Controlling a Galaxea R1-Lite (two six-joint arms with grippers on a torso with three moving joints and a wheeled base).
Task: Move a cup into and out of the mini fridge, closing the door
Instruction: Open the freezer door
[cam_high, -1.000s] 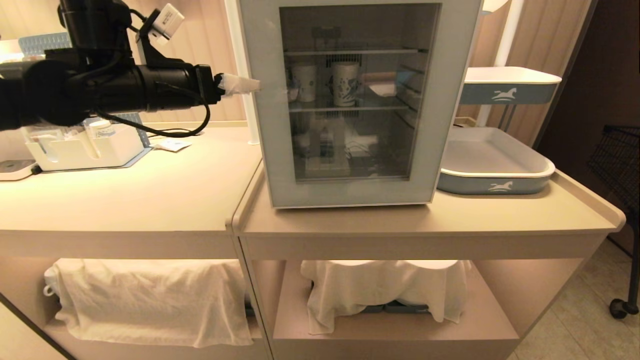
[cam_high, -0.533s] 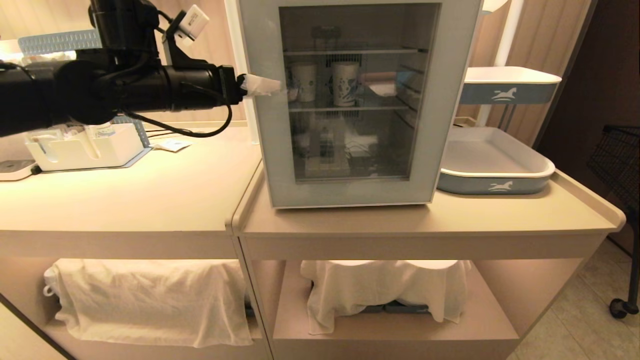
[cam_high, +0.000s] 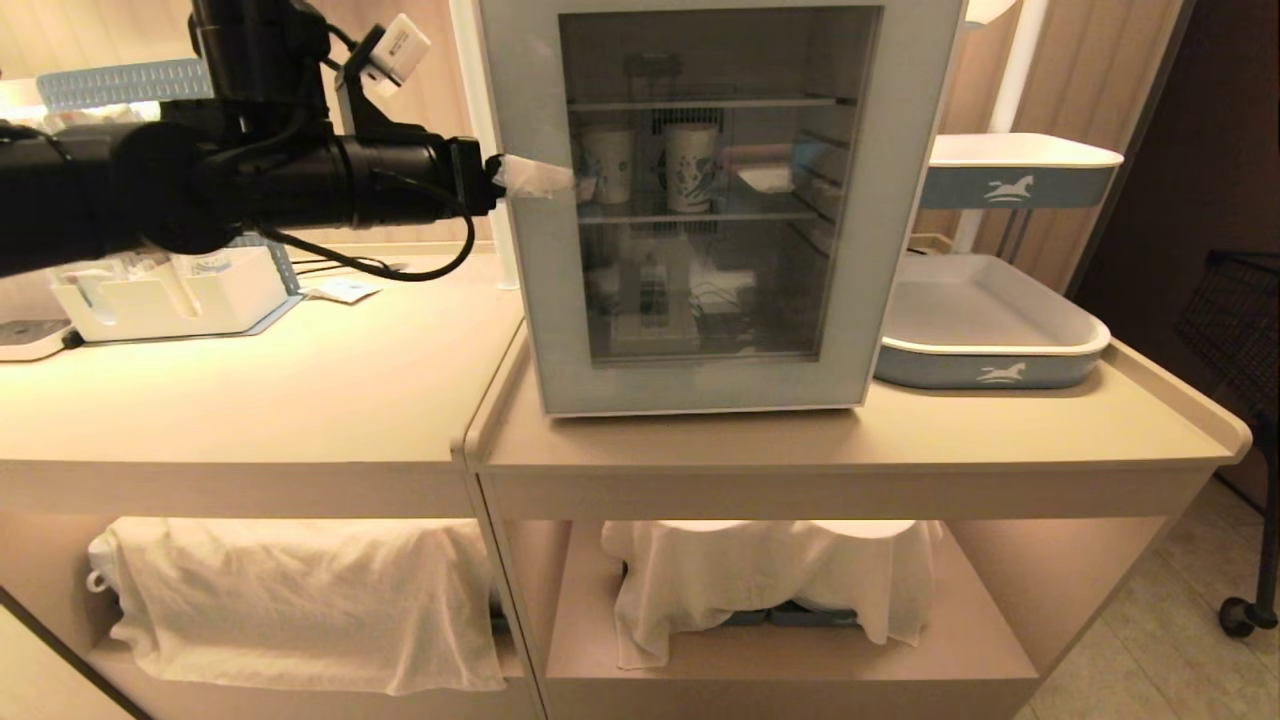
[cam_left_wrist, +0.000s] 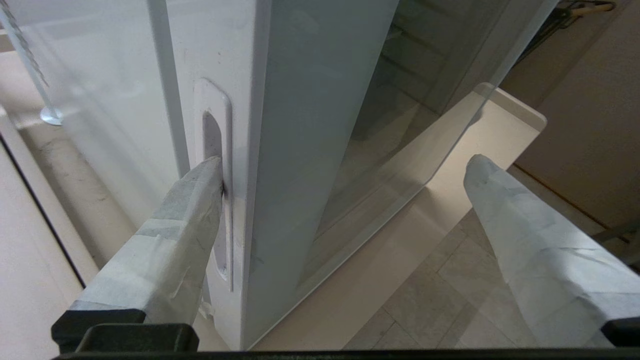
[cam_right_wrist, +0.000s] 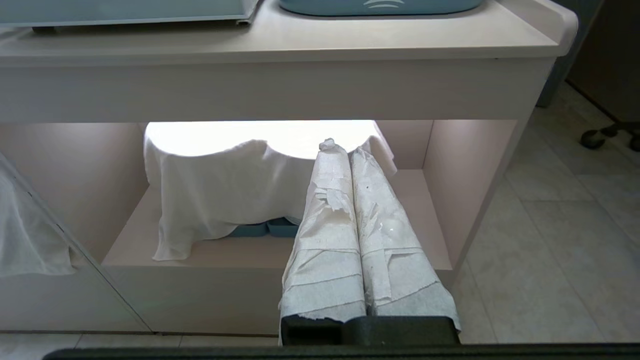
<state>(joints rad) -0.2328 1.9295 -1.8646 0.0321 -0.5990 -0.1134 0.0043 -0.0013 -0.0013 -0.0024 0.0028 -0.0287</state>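
The mini fridge (cam_left_wrist: 105, 100) stands on the counter with its door (cam_high: 890, 200) shut. Through the glass, the cup (cam_high: 692, 165) with the blue swirl stands on the middle shelf beside a second white cup (cam_high: 610, 162). My left gripper (cam_high: 540, 178) is open and straddles the door's left edge. In the left wrist view, one of its fingers (cam_left_wrist: 190, 220) touches the handle recess (cam_left_wrist: 212, 142) on the door's side, while the other finger (cam_left_wrist: 525, 235) hangs free in front of the glass. My right gripper (cam_right_wrist: 340, 147) is shut and empty, parked low before the counter's lower shelf.
A grey-blue tray (cam_high: 990, 345) lies right of the fridge, with another tray (cam_high: 1020, 165) raised behind it. A white organiser box (cam_high: 170, 295) sits on the left counter. White cloths (cam_high: 300, 600) cover the lower shelves. A black wire cart (cam_high: 1240, 300) stands at far right.
My left arm has swung right toward the fridge, so the open gripper now reaches around the door's left edge. The door stays shut and the right arm is still.
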